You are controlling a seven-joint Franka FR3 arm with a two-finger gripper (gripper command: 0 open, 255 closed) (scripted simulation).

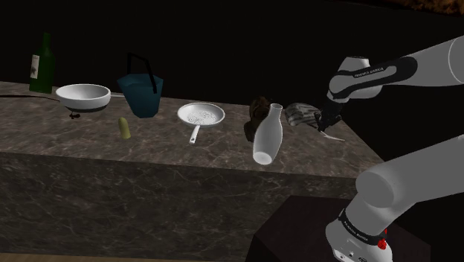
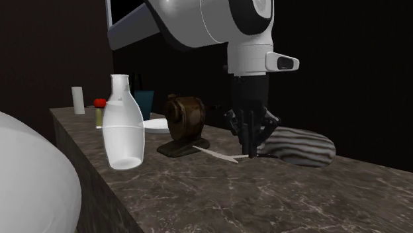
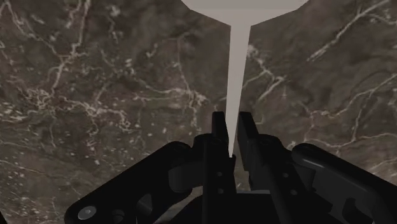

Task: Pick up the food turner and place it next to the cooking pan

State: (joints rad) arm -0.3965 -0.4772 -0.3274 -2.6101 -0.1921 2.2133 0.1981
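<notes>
Dark marbled stone surface (image 1: 163, 145). All-black gripper (image 3: 233, 119) clenched on thin handle of pale flat food turner (image 3: 236, 76), low at surface, well apart from white round cooking pan (image 1: 201, 114).

arm (image 1: 405, 182): white rounded links | joints (image 1: 369, 74): dark bands, white lettering | base: red button (image 1: 383, 242) | fingers (image 3: 218, 135): black, slim

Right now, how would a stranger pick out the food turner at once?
On the dark marble counter, find the black gripper, near a brown object and a striped lump. The food turner lies flat there, pale, its thin tapering handle clasped by the fingers; its neighbours are bulky.
</notes>
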